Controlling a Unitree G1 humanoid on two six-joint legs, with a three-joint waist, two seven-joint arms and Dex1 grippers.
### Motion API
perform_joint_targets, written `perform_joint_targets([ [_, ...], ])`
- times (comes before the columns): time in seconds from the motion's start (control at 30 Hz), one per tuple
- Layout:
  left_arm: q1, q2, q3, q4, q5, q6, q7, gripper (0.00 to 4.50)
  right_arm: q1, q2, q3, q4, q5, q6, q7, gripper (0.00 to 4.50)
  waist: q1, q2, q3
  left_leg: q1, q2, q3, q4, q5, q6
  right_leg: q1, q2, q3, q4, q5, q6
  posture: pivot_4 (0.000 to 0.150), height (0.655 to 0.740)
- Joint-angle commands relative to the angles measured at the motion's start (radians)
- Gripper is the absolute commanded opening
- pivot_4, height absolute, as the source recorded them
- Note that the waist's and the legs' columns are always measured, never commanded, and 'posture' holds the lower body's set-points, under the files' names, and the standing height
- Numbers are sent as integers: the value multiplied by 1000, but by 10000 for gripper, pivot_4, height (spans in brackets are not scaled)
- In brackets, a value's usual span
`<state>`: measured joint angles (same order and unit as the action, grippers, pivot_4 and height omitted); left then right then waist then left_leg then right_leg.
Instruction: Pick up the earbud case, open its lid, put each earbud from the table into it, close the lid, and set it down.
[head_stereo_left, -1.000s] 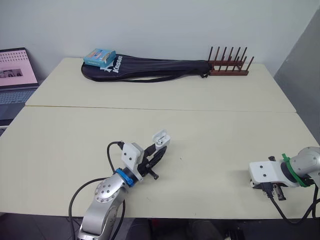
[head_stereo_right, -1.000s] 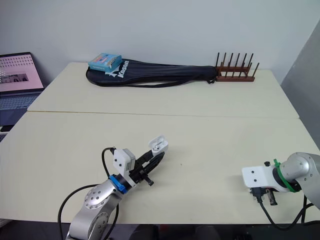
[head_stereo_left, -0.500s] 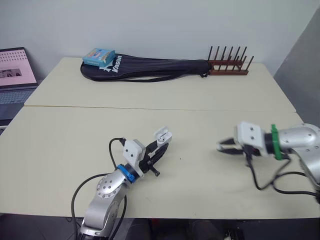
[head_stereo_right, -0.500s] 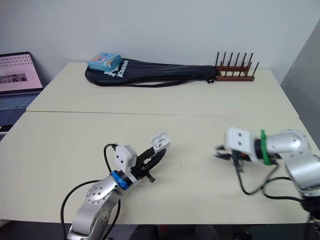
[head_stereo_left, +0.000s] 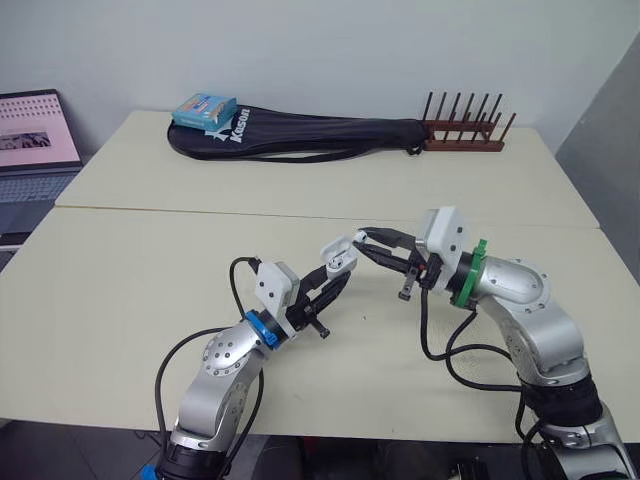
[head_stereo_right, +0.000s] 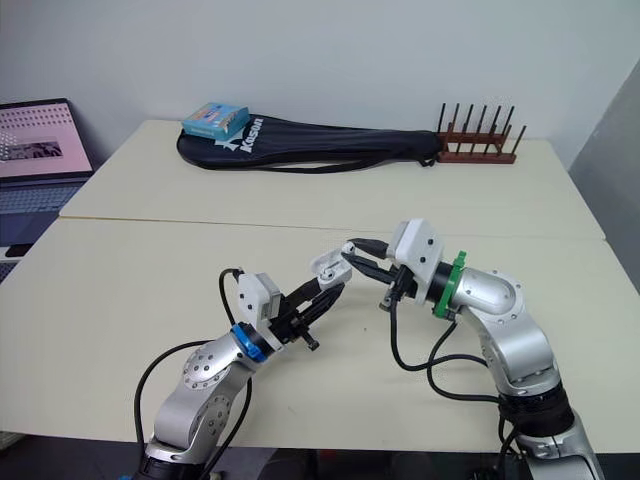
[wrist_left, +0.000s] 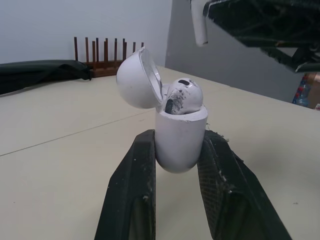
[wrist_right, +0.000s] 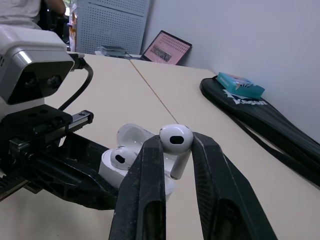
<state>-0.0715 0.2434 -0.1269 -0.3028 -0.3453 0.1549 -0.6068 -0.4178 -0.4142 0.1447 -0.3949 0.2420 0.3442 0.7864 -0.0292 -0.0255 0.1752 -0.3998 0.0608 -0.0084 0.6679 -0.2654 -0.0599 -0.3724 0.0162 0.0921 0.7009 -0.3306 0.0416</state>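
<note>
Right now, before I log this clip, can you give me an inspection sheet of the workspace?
Surface: cream two-part table, bare around the arms.
Job's things: white plastic earbud case, lid open, one white earbud seated in it; second white earbud held close above the opening.
Clutter: black racket bag with a blue box on it, and a brown pegged rack, all at the far edge.
Grippers: left gripper shut on the case; right gripper shut on the second earbud.
Cables: a black cable loops at the left wrist and at the right.
Surroundings: open laptop beside the table; white wall.
</note>
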Motion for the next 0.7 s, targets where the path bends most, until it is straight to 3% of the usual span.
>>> perform_joint_targets([
  [0.03,-11,-1,-4,-44,-17,1,-6,7983,-4,13,15,7,-13,-56,-12,3876,0,0,0,0,0,0,0,0,0,0,0,0,0,0,0,1500,7087],
  [0.7,-26,0,-4,-57,-25,9,-18,7983,17,7,69,115,-85,-164,-12,3876,0,0,0,0,0,0,0,0,0,0,0,0,0,0,0,1500,7087],
])
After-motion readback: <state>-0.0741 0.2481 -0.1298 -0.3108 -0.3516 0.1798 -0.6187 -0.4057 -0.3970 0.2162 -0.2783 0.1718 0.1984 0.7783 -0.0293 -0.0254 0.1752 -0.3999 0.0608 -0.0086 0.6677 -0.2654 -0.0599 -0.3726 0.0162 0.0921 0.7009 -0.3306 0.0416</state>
